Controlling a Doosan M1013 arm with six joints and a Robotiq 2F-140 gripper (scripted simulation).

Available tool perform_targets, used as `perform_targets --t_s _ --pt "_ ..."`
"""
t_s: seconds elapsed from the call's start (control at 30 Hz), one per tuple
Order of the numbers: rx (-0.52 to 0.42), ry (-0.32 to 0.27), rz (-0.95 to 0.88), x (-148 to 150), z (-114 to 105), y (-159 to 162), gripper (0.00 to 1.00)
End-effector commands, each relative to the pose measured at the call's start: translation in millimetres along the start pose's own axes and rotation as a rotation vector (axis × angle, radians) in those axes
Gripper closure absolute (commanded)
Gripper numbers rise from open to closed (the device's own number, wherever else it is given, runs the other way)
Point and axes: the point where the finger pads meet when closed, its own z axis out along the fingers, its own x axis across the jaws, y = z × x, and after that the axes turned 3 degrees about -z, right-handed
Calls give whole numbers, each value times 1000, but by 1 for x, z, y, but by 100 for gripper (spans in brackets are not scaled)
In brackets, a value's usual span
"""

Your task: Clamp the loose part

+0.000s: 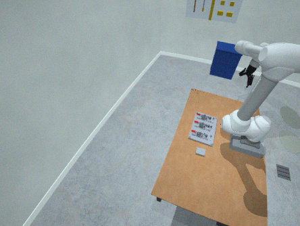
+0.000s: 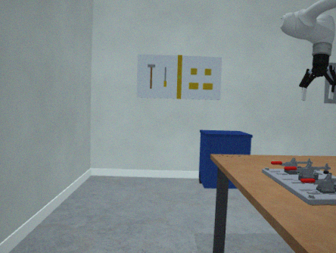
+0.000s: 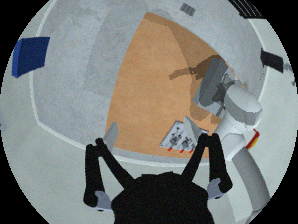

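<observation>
The grey fixture plate [image 1: 203,128] lies on the wooden table, with three nests and red-handled clamps; it also shows in the exterior view [image 2: 303,178] and small in the wrist view [image 3: 178,137]. The loose part [image 1: 201,151], a small light grey block, lies flat on the table just in front of the fixture. My gripper [image 1: 249,76] is open and empty, high in the air above the far end of the table, well away from part and fixture. It hangs fingers down in the exterior view [image 2: 318,86]; its fingers show in the wrist view [image 3: 156,192].
A blue bin [image 1: 225,59] stands on the floor beyond the table's far end. The robot's base [image 1: 246,130] sits on the table right beside the fixture. A tool poster [image 2: 178,76] hangs on the back wall.
</observation>
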Motion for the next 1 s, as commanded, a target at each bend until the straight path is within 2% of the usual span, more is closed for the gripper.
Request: perform_targets --t_s 0.0,0.2,0.27,0.33,0.4,0.7,0.73,0.77,0.83,0.9,0.97 --pt "13 9 -172 1 12 26 0" --pt "32 27 -437 8 30 66 0" --pt "32 27 -437 8 30 66 0" --pt "41 39 -590 14 40 88 0" --pt "44 42 -639 16 43 95 0" --pt "66 77 -1075 39 71 153 0" --pt "66 77 -1076 40 71 153 0" --pt "69 85 -1167 45 77 164 0" --pt "69 85 -1167 45 77 164 0" --pt "75 98 -1318 56 86 183 0" --pt "76 102 -1365 60 89 188 0"
